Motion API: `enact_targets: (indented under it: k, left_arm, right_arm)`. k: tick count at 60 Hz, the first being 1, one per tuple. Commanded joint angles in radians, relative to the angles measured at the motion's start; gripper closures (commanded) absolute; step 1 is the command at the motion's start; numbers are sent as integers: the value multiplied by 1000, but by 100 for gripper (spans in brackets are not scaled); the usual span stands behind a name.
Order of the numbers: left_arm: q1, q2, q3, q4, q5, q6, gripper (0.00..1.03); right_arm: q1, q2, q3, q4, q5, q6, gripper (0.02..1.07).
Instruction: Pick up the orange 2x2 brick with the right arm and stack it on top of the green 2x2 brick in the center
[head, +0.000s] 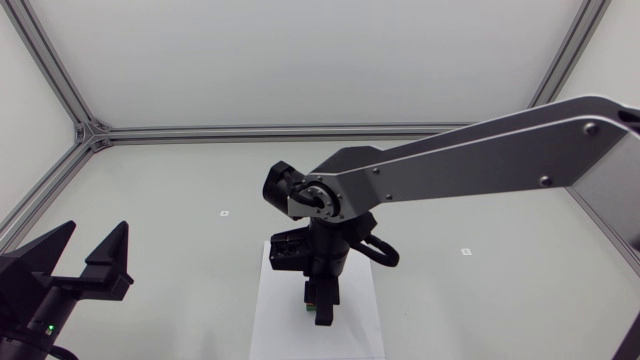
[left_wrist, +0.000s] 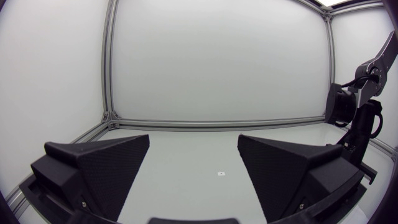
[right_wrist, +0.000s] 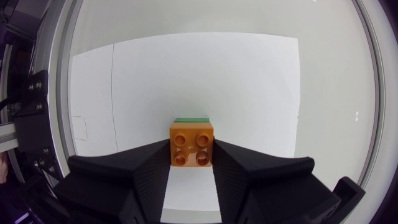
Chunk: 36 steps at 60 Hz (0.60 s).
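Right fingers (right_wrist: 140, 171) clamp orange 2x2 brick (right_wrist: 192, 144); green brick (right_wrist: 191, 119) shows just beyond.

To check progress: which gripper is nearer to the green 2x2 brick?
Right. The right gripper, holding the orange 2x2 brick, is directly over the green 2x2 brick; the left gripper is far aside.

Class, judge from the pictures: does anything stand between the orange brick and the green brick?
Nothing visible does. The right end effector grips the orange brick, and the green brick shows its edge directly beyond it, nothing between.
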Motion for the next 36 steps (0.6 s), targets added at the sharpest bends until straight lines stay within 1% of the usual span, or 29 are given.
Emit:
enact_targets:
  k: [1,14,15,17,32,36]
  left_arm:
    - [2,-8,-41,-14,6,13,4]
    - [2,-8,-41,-14,4,13,4]
    - [2,-8,-41,-14,4,13,4]
    - [2,-8,-41,-15,4,13,4]
    - [2,-8,-41,-14,4,13,4]
    - [2,-8,-41,-15,4,13,4]
  right_arm:
    - [-3,37,-70,13,25,2,89]
    - [19,39,-79,27,65,31,89]
    - [22,40,-81,32,86,37,89]
    - [26,45,-82,36,99,39,89]
    - [40,77,-61,4,103,36,89]
    - [38,83,-62,0,88,25,89]
